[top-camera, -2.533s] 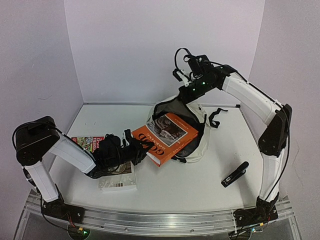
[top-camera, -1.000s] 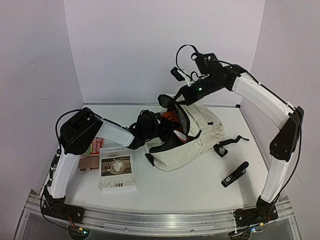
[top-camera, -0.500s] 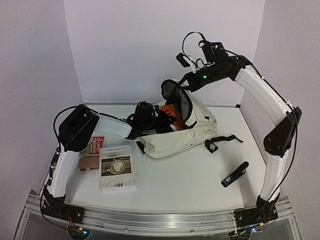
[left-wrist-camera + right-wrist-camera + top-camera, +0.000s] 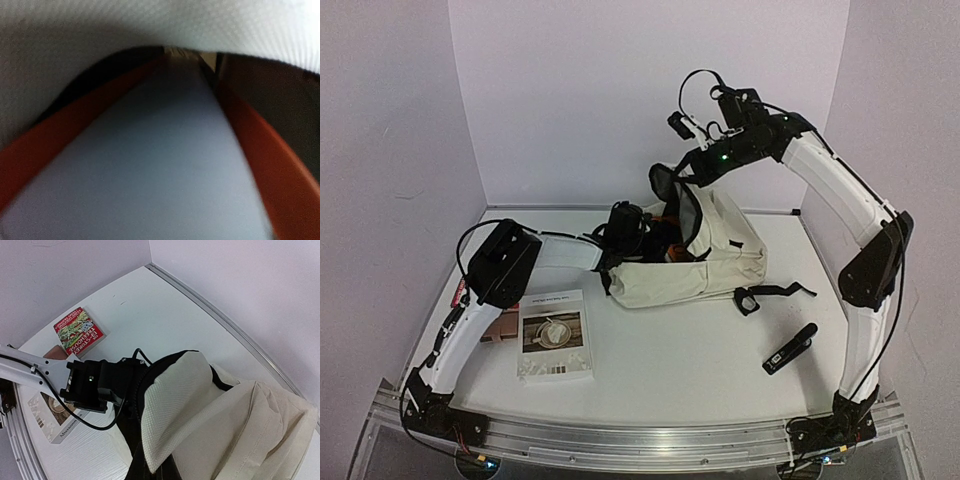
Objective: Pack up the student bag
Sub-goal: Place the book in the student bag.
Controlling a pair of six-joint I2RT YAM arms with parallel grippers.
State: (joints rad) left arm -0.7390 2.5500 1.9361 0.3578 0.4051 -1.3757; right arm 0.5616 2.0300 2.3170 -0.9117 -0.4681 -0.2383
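I see the student bag (image 4: pixel 705 262) lying on its side towards the far edge of the desk, a little right of centre. It is a big, soft, cream fabric backpack, slumped and creased. Its mouth gapes towards the left edge and shows dark lining (image 4: pixel 670 195). The upper rim of the opening is lifted clear of the desk, pinched in my right gripper (image 4: pixel 688 172). Black straps (image 4: pixel 772 292) trail out onto the desk on the side towards the right edge.
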